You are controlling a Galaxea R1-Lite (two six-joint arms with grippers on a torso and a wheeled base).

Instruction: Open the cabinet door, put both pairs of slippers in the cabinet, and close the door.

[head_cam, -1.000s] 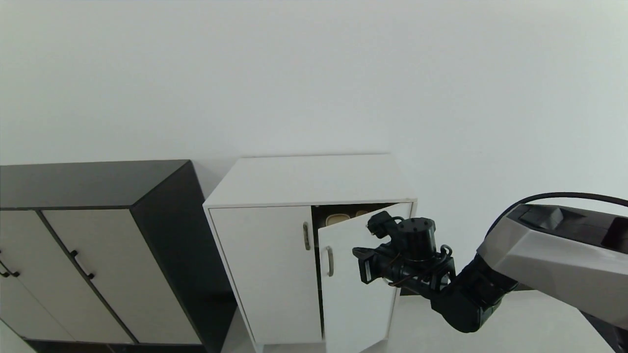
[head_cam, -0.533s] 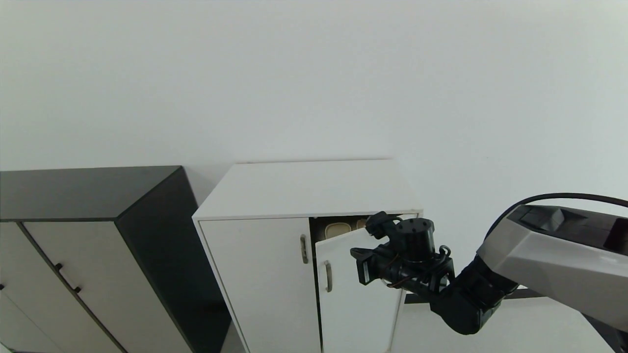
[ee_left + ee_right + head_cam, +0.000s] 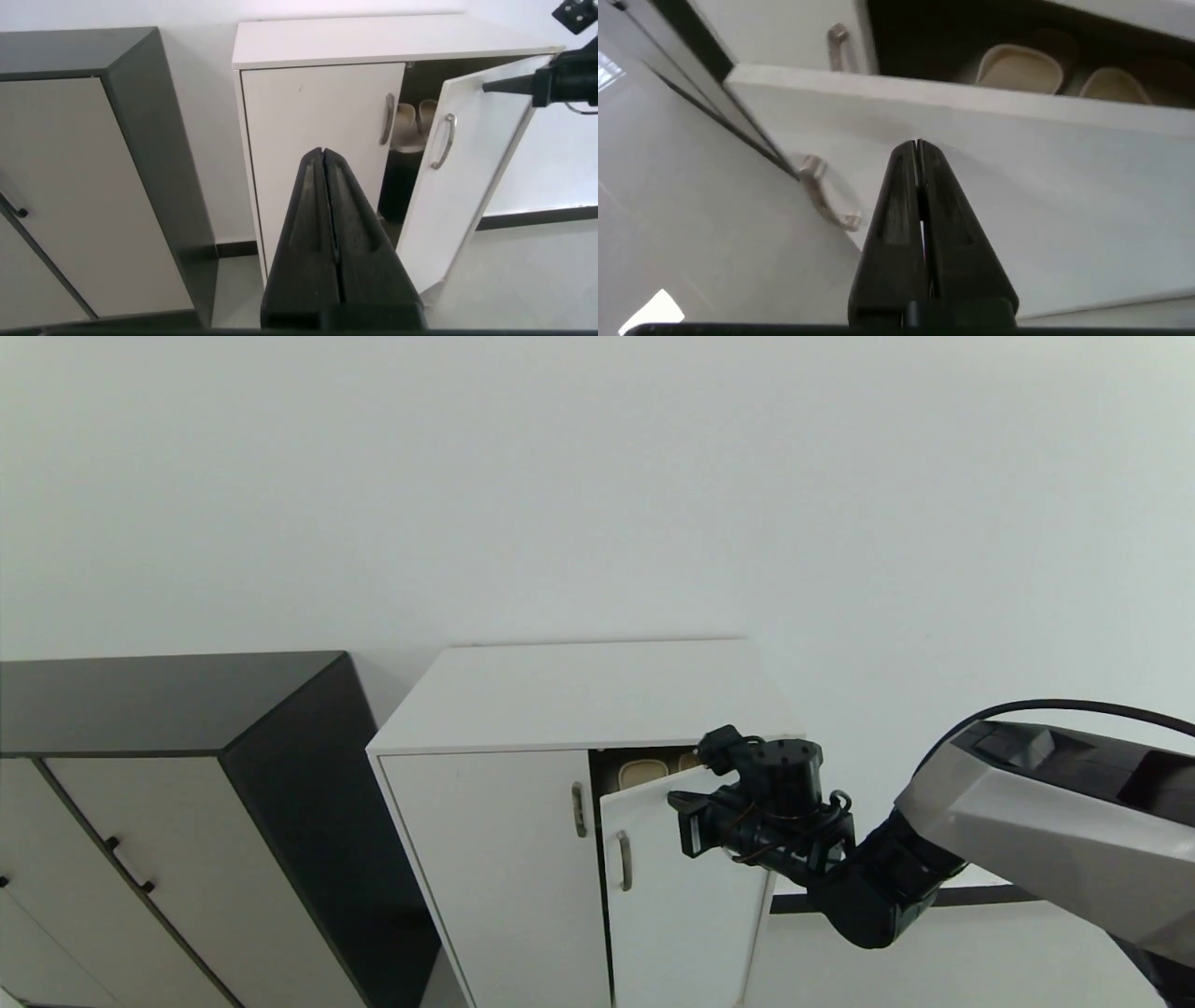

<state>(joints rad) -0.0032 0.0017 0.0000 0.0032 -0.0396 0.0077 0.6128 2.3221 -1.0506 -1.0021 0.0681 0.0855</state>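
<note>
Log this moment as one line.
door ajar | slippers inside cabinet | right gripper shut, at door front | left gripper shut, empty

White cabinet (image 3: 579, 695), beige slippers (image 3: 1018, 67), black-and-grey sideboard (image 3: 168, 702)

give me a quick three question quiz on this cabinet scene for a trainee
1. True or false: the white cabinet has its right door fully shut.
2. Where are the slippers? A) on the floor B) inside the white cabinet C) on top of it
3. Fill in: the right gripper has its fingers ____ (open or shut).

Key: 1 false, the door stands ajar; 2 B; 3 shut.
</note>
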